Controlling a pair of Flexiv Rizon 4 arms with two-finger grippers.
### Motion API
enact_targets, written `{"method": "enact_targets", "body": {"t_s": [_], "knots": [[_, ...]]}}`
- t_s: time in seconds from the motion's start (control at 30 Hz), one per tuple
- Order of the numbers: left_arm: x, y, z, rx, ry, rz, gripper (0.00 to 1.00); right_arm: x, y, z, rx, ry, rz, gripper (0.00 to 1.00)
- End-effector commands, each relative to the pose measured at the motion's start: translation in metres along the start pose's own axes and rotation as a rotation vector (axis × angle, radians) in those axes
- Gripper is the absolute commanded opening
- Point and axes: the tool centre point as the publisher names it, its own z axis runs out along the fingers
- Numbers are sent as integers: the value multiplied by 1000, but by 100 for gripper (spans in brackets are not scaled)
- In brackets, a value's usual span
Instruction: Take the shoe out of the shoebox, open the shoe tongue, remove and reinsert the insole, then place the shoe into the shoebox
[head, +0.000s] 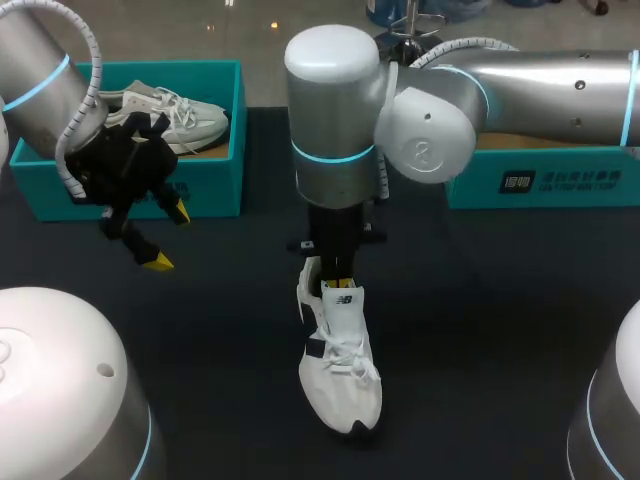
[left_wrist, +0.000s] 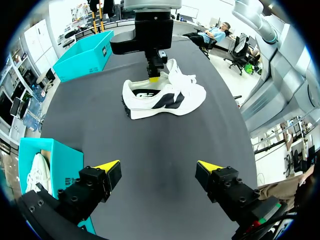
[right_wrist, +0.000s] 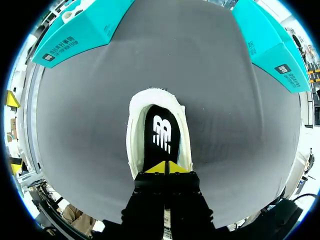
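the white shoe (head: 340, 370) is lying upright mid-desk (head: 480, 330), outside the shoebox (head: 215, 185), its black insole (right_wrist: 161, 135) showing inside. the right tool (right_wrist: 166, 167) is sitting at the tongue's edge, tips pressed together. the left tool (left_wrist: 159, 165) is hovering spread beside the shoebox, which is holding another shoe (head: 185, 120).

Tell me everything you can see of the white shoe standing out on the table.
The shoe is a white sneaker with dark side panels and white laces, seemingly mesh and leather. It stands upright on its sole on the dark table, toe toward the robot. Its opening gapes, showing a black insole with a white logo. The right gripper hangs over the opening by the tongue, tips together; whether they pinch it cannot be seen.
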Motion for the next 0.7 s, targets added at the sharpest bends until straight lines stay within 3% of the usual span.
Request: {"method": "enact_targets", "body": {"t_s": [0.03, 0.43, 0.57, 0.7], "knots": [[0, 0, 0, -2, 0, 0, 100, 10, -1, 14, 26, 4, -10, 0], [0, 0, 0, -2, 0, 0, 100, 11, -9, 27, 78, 6, -10, 0], [0, 0, 0, -2, 0, 0, 100, 6, -12, 32, 97, 5, 1, 26], [0, 0, 0, -2, 0, 0, 100, 7, -13, 32, 112, 6, -1, 45]]}}
